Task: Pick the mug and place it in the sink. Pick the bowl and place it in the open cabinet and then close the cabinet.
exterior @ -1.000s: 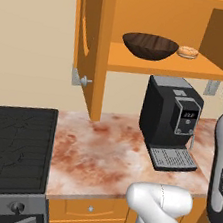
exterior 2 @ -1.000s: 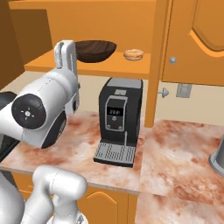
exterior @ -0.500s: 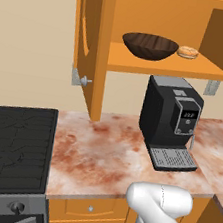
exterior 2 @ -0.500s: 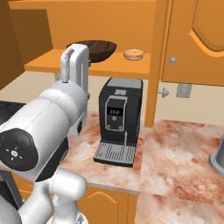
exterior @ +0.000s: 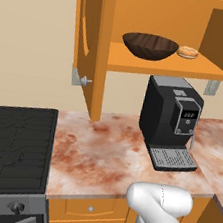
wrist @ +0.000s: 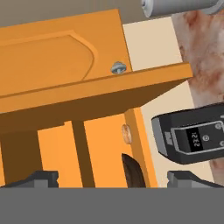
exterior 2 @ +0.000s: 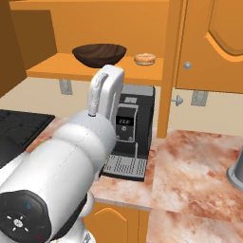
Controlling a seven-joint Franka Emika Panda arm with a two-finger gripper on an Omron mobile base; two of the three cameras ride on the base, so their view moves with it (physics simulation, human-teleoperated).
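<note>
The dark brown ribbed bowl (exterior: 150, 46) (exterior 2: 99, 54) rests on the shelf of the open orange cabinet (exterior: 165, 69) (exterior 2: 50, 66). Both arched doors stand open, the left door (exterior: 89, 39) swung out and the right door (exterior 2: 211, 42) turned aside. In the rolled hand view my gripper (wrist: 114, 178) is open, its fingertips (wrist: 41, 178) far apart and holding nothing. It faces the cabinet from a distance, with a slice of the bowl (wrist: 132, 171) ahead and a door knob (wrist: 118, 68) higher up. The mug and the sink are out of view.
A small tan pastry (exterior: 187, 52) (exterior 2: 144, 59) lies beside the bowl. A black coffee machine (exterior: 170, 120) (exterior 2: 135, 123) stands on the marbled counter (exterior: 101, 157) under the shelf. A black stove (exterior: 12, 149) is at the left. My white arm (exterior 2: 71, 156) blocks the foreground.
My arm has swung out of the left base view's right edge and closer across the right base view. The bowl has stayed on the shelf and the gripper has stayed open.
</note>
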